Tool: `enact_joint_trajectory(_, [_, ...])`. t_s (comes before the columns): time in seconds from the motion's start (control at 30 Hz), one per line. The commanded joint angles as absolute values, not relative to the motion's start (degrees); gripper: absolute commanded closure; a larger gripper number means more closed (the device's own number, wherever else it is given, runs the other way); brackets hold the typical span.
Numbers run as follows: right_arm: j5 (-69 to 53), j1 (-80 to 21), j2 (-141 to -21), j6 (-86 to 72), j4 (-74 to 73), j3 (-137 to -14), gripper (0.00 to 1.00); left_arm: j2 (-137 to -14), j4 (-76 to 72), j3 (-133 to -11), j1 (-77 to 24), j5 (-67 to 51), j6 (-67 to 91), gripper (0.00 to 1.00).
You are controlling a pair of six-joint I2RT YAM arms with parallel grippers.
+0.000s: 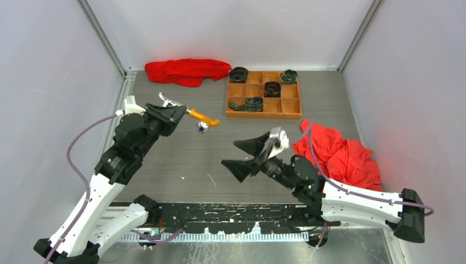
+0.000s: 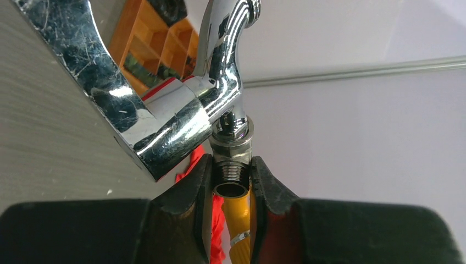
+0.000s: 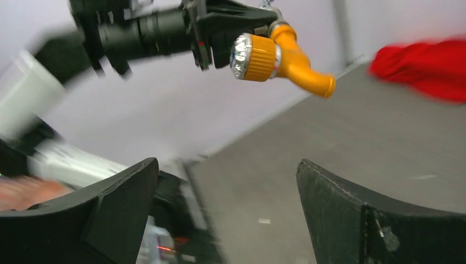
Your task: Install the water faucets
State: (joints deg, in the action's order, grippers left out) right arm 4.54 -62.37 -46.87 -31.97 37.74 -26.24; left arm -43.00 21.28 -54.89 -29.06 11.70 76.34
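My left gripper [image 1: 181,111] is raised over the left of the table and shut on the threaded end of the shiny silver faucet [image 2: 220,82], whose handle [image 1: 166,100] sticks out to the far left. The orange-yellow faucet [image 1: 204,117] with its bent spout juts from the same fingers toward the right, right behind the silver thread in the left wrist view [image 2: 242,220]. I cannot tell whether the two are joined. It also shows in the right wrist view [image 3: 286,55]. My right gripper [image 1: 231,154] is wide open and empty, held above mid-table and pointing at the left gripper.
A wooden compartment tray [image 1: 290,114] at the back holds several dark round rolled items [image 1: 272,88]. One red cloth [image 1: 187,70] lies at the back left. Another [image 1: 340,157] lies at the right, beside my right arm.
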Motion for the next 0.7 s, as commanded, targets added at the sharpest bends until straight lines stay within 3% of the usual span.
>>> enact_joint_trajectory(0.0, [22.99,-72.71,-46.88,19.63,23.53,-27.17,0.00,-47.94,29.21,-59.41,-26.53,1.55,76.30,1.00])
enact_joint_trajectory(0.13, [30.96,-79.33,-51.06,41.12,34.31,-25.25,0.00,-51.30,33.39,-63.95,-25.54,-1.87,73.48,1.00])
enact_joint_trajectory(0.27, [32.14,-79.98,-56.71,50.98,46.53,-25.66,0.00,-52.94,35.31,-66.24,-25.50,-3.30,71.60,1.00])
enact_joint_trajectory(0.67, [24.30,-76.58,-69.93,53.00,57.71,-31.95,0.00,-52.66,34.25,-64.83,-25.49,-5.52,71.37,1.00])
